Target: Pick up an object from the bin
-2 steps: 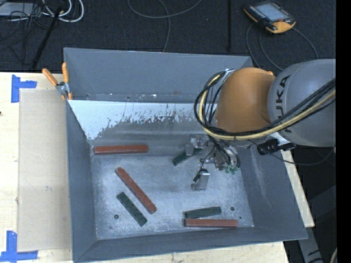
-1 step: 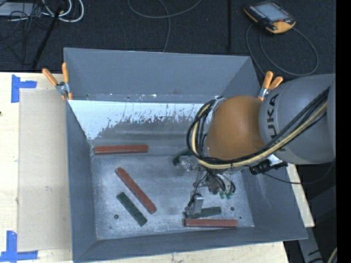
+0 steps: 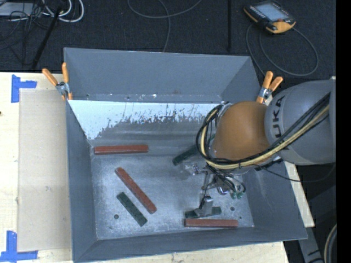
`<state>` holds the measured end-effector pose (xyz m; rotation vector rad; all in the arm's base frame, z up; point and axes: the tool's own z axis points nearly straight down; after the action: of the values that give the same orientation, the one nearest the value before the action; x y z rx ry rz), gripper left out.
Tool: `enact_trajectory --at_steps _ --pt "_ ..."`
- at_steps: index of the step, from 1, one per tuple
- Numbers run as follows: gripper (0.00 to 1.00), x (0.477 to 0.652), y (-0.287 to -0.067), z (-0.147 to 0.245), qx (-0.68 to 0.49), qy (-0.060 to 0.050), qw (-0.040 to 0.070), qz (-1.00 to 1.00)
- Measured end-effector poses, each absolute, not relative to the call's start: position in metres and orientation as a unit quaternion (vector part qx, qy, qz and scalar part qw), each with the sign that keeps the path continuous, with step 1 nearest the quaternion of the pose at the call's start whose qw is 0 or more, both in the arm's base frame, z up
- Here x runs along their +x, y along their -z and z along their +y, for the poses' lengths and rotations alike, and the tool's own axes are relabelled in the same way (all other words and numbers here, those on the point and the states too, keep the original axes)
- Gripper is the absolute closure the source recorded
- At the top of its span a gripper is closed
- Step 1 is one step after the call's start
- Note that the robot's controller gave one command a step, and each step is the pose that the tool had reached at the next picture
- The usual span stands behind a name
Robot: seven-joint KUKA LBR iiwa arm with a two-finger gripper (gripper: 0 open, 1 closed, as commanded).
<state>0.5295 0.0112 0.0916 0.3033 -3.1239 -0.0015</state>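
Note:
My gripper (image 3: 207, 204) hangs low over the bin's front right corner, under the arm's orange cover. Its tip sits right above a short dark green bar (image 3: 201, 213), which lies partly hidden beneath it. Just in front of that bar a reddish-brown flat bar (image 3: 211, 222) lies along the bin's front wall. Another dark green bar (image 3: 183, 158) pokes out from behind the arm's cables, up and to the left of the gripper. Whether the tip touches the short green bar I cannot tell.
Left of the gripper lie a slanted reddish-brown bar (image 3: 135, 189) and a dark green bar (image 3: 131, 209) beside it. A third reddish-brown bar (image 3: 120, 149) rests against the back slope at the left. The arm and its cables cover the bin's right side.

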Motion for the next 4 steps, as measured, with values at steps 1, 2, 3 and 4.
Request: enact_trajectory --at_steps 1,2,3,4 --pt "0.0 0.549 -0.076 0.001 0.183 0.0 -0.001 -0.983" --pt "0.0 0.502 -0.078 -0.019 0.256 0.0 -0.004 -0.967" --pt "1.0 0.553 -0.071 -0.057 0.412 0.0 -0.002 -0.911" --pt "1.0 0.553 -0.071 -0.058 0.411 0.0 -0.002 -0.911"
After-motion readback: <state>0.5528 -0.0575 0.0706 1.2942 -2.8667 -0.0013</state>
